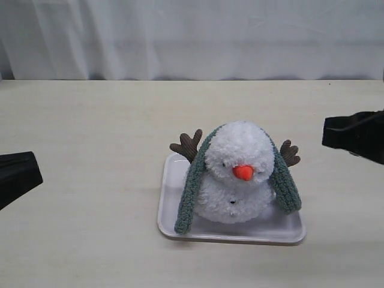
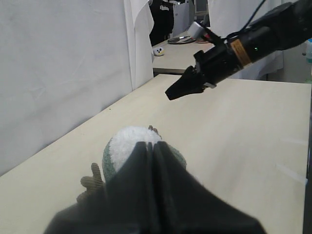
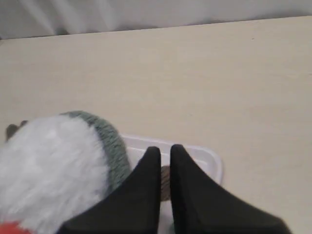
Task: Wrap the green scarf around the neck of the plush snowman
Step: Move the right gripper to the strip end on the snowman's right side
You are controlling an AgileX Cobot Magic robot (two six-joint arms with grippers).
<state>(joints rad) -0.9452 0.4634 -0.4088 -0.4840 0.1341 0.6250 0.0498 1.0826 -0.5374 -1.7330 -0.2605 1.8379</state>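
Exterior view: we see the snowman (image 1: pixel 237 150) on a tray (image 1: pixel 169 204) at lower centre, with the scarf (image 1: pixel 191 192) draped behind its head and its ends hanging down both sides. Our left gripper (image 1: pixel 35 169) sits at the left edge and our right gripper (image 1: pixel 325 132) at the right edge, both pressed together and empty.

The white snowman (image 1: pixel 233 198) sits upright on a tray (image 1: pixel 171 186), orange nose forward — the grey-green scarf (image 1: pixel 191 191) drapes over the back of its head, ends hanging down both sides.
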